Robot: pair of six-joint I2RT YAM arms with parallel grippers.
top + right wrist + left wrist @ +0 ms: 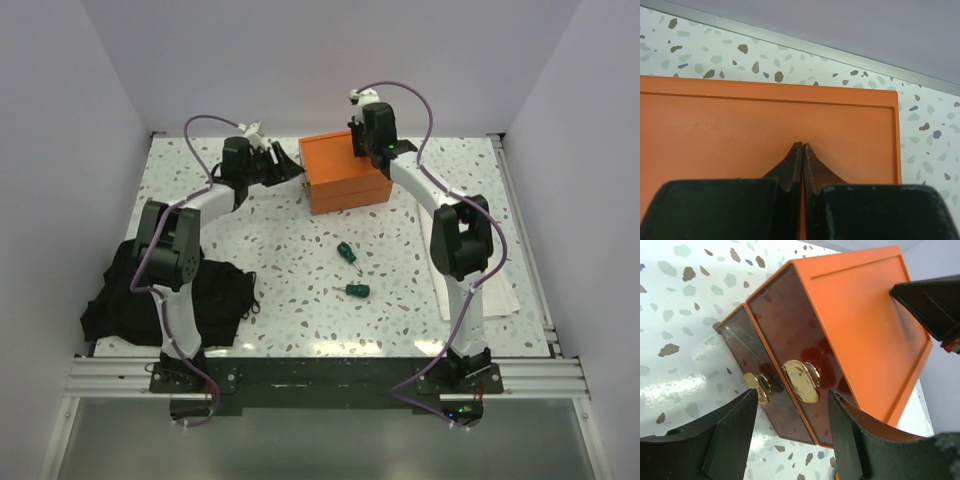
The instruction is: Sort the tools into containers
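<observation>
Facing a gold knob (pixel 801 381) on the orange box (pixel 860 325), the left gripper (pixel 792 396) stands open, the right gripper (pixel 802 146) closed above.

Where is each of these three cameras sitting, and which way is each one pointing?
Top external: above and behind the arms, looking down on the table; both arms show whole, left gripper beside the orange box, right gripper over it.
Left wrist: on the left arm, facing the box's knobbed front; its open fingers frame the view.
Right wrist: on the right arm, facing the box's top; its shut fingers show.
Shared: all three see the orange box.
</observation>
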